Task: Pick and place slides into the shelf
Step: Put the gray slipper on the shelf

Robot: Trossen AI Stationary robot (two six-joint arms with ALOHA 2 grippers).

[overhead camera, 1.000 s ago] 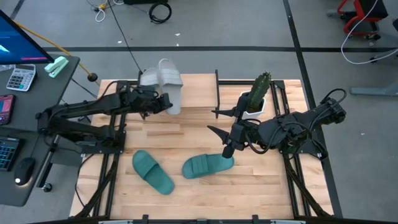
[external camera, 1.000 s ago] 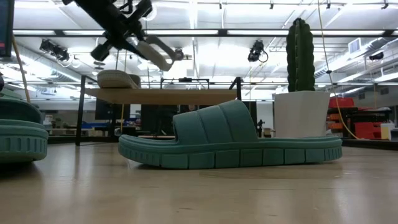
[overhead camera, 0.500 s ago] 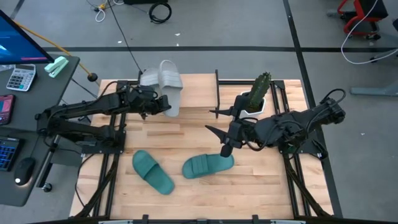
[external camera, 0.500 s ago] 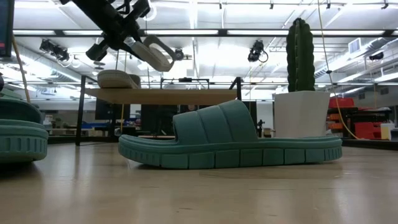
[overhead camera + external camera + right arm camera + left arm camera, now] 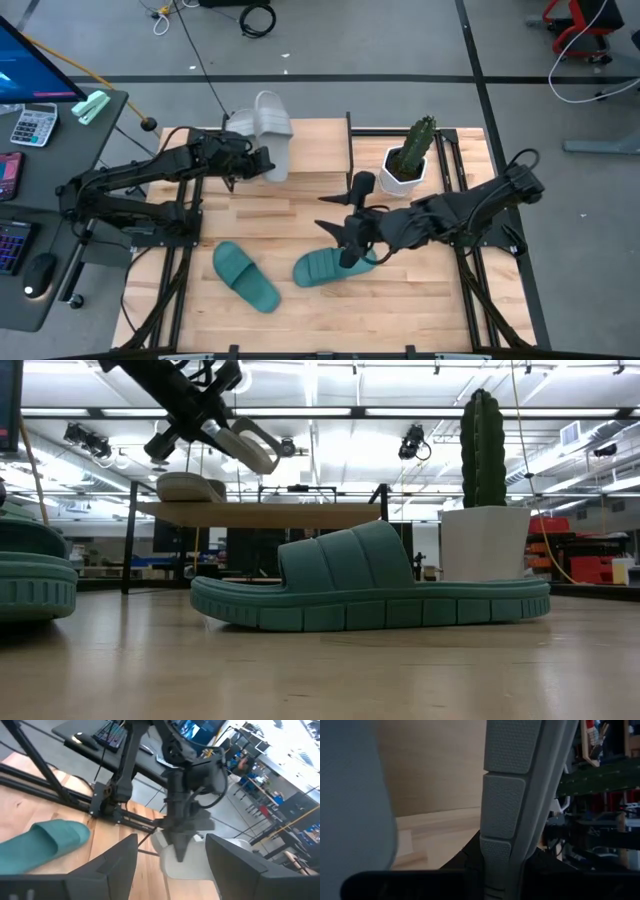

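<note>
My left gripper (image 5: 256, 160) is shut on a pale slide (image 5: 272, 148) and holds it in the air over the shelf (image 5: 260, 512). A second pale slide (image 5: 188, 487) lies sole-down on the shelf top. Two teal slides (image 5: 333, 266) (image 5: 246, 276) lie sole-down on the table near its front. My right gripper (image 5: 338, 212) hangs open above the right-hand teal slide with nothing between its fingers. My left gripper pinches the pale slide between its two fingers at the slide's near end (image 5: 495, 855), the ribbed sole showing beside the fingers. The fingers come from the table's left, slanting down. The slide (image 5: 240, 445) hangs tilted, clear of the shelf top.
A cactus in a white pot (image 5: 408, 158) stands at the back right, beside the shelf's black frame (image 5: 348, 140). A desk with a calculator and keyboard (image 5: 30, 125) lies beyond the table's left edge. Bare wood lies between the teal slides and the shelf.
My right gripper has moved down and toward the table's left and near edge, and now hangs over the right-hand teal slide, still open. My left gripper has kept the pale slide over the shelf.
</note>
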